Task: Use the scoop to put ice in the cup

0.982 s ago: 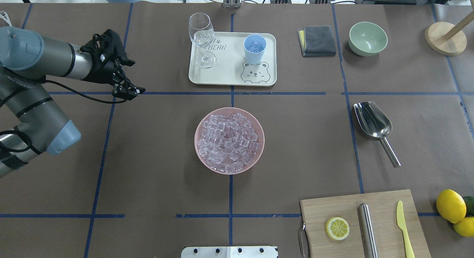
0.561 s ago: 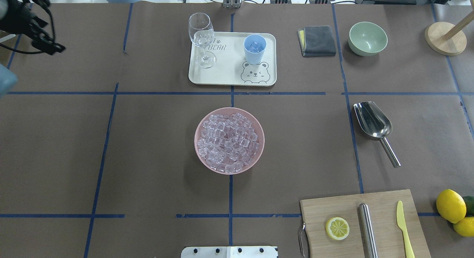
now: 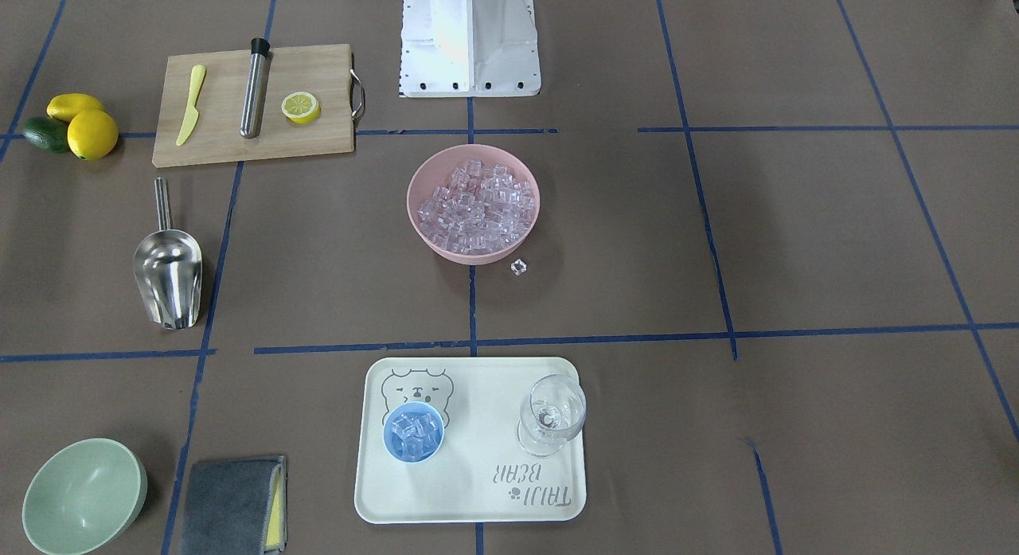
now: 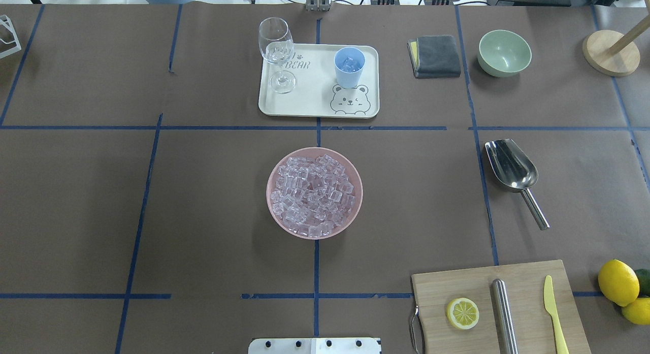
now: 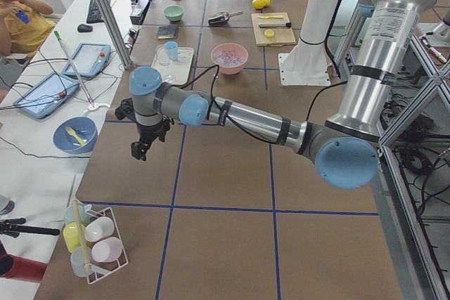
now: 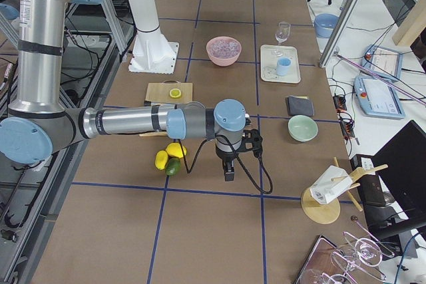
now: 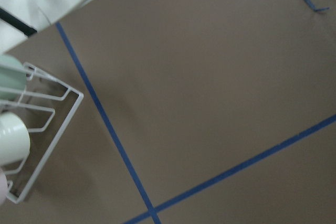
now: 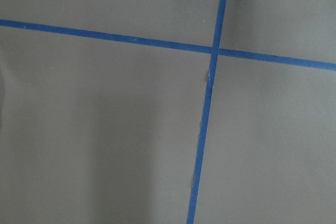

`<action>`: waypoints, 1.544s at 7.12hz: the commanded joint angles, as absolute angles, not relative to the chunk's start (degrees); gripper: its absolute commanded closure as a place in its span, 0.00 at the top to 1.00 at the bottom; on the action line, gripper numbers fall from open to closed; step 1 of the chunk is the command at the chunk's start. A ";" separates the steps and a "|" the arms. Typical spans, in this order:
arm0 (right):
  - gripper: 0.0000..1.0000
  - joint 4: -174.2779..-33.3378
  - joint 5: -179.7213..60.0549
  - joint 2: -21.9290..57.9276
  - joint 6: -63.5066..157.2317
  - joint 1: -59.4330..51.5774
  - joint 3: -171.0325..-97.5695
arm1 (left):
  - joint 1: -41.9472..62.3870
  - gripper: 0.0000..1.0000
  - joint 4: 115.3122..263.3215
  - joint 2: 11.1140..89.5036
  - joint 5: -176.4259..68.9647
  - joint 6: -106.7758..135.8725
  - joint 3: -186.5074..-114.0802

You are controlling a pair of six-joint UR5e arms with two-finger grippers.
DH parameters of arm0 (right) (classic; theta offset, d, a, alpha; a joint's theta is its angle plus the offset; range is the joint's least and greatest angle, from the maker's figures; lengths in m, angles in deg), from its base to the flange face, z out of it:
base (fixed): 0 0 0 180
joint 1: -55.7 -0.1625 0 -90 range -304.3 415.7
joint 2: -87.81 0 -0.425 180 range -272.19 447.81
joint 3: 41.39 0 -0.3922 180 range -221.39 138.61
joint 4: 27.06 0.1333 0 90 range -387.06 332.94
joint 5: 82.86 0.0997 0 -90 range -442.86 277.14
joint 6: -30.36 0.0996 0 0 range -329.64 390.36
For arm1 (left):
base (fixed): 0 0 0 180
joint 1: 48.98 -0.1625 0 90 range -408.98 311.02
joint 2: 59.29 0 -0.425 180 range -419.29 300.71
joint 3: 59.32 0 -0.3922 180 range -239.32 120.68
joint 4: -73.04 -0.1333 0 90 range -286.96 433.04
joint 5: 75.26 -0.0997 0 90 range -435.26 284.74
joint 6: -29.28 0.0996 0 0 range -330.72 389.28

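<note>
Task near its end, by appearance: the cup (image 4: 348, 77), on the tray (image 4: 315, 104), holds ice (image 4: 350, 64); the scoop (image 4: 512, 167) lies unheld on the worktop (image 4: 203, 217), well apart from the pink bowl (image 4: 269, 194). One stray cube (image 3: 518, 266) lies beside that bowl. Left hand (image 5: 138, 150) and right hand (image 6: 229, 173): both empty; whether open or closed cannot be told.

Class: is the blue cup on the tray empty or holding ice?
Holding ice: clear cubes show inside the cup, upright on the tray.

The cup (image 4: 349, 80) is light blue; the tray (image 4: 315, 92) cream, bear-printed.
</note>
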State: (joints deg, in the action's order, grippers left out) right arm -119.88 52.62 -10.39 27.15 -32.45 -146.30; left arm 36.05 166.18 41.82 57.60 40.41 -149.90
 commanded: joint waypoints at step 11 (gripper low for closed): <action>1.00 -119.17 52.23 -11.33 26.85 -32.63 -145.90 | 43.05 1.00 162.07 30.98 60.88 42.02 -154.15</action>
State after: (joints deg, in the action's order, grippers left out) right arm -119.17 52.22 -11.37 26.90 -32.63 -145.89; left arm 42.99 162.10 31.04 60.89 42.01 -153.28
